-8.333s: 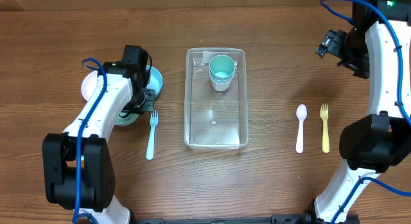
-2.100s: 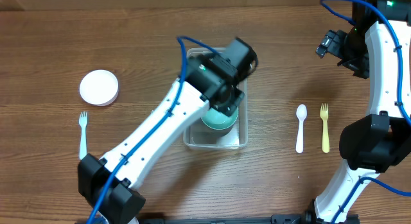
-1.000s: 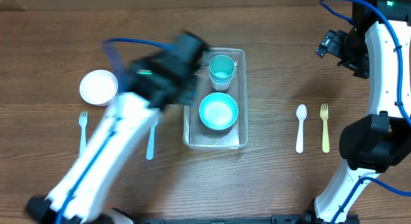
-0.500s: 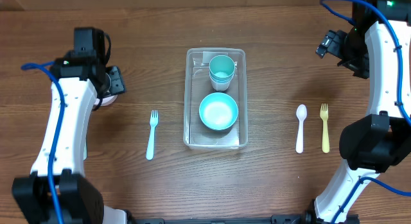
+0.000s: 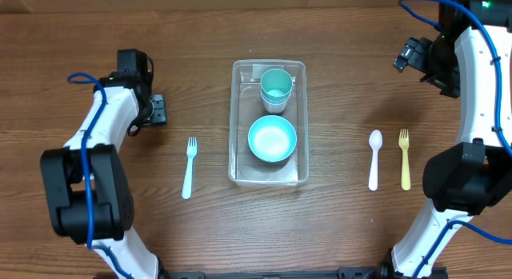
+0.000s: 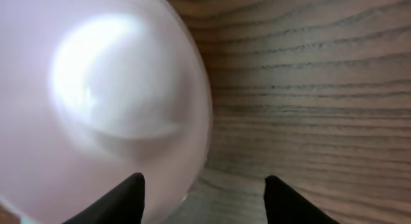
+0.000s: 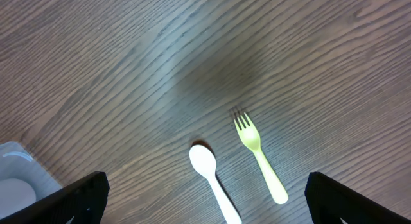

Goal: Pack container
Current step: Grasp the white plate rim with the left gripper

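The clear container (image 5: 238, 123) stands mid-table, holding stacked teal cups (image 5: 277, 87) and a teal bowl (image 5: 272, 139). My left gripper (image 5: 150, 111) is at the far left. In the left wrist view, a pale pink bowl (image 6: 96, 102) fills the left side and the left gripper (image 6: 204, 198) is open, one finger over the bowl, the other over bare wood, the rim between them. The arm hides this bowl from overhead. My right gripper (image 5: 412, 55) hangs open high at the back right; the right wrist view shows the right gripper (image 7: 205, 201) above a white spoon (image 7: 215, 179) and a yellow fork (image 7: 260, 156).
A light-blue fork (image 5: 189, 167) lies left of the container. The white spoon (image 5: 374, 159) and yellow fork (image 5: 405, 159) lie side by side to the right. A corner of the container (image 7: 13, 179) shows in the right wrist view.
The teal bowl went from beside the left arm into the container. Since then my left arm has swung back to the far left and come down over the pale pink bowl. The right arm is still.
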